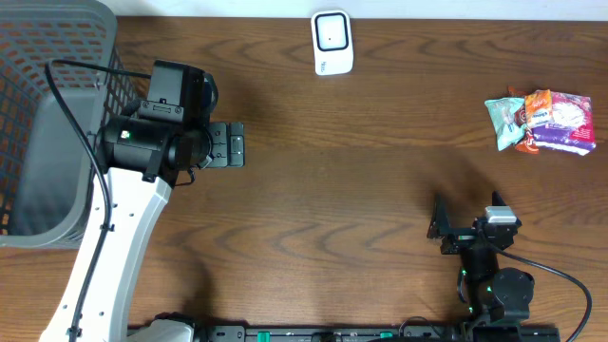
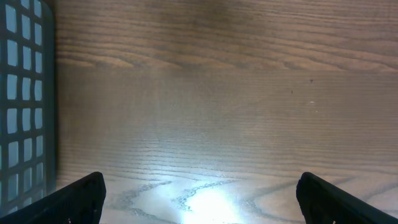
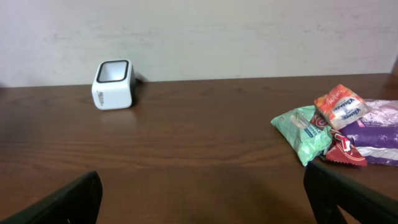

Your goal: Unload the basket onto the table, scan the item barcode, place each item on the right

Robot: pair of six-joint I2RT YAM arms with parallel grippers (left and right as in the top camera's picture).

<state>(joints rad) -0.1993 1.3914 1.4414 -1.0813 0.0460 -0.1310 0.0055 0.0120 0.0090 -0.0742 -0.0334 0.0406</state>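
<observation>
The left fingers (image 2: 78,199) are hanging wide apart and empty over the counter (image 2: 217,112) beside the grey basket (image 1: 47,104). The right fingers (image 3: 348,199) are standing equally wide, holding nothing, facing the white scanner (image 3: 113,84) and the snack packets (image 3: 336,127) lying near the counter's right edge.

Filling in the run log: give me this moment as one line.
left gripper open, empty, beside basket | right gripper open, empty | snack packets piled, untouched, right side | scanner at far edge | scan not yet done
</observation>
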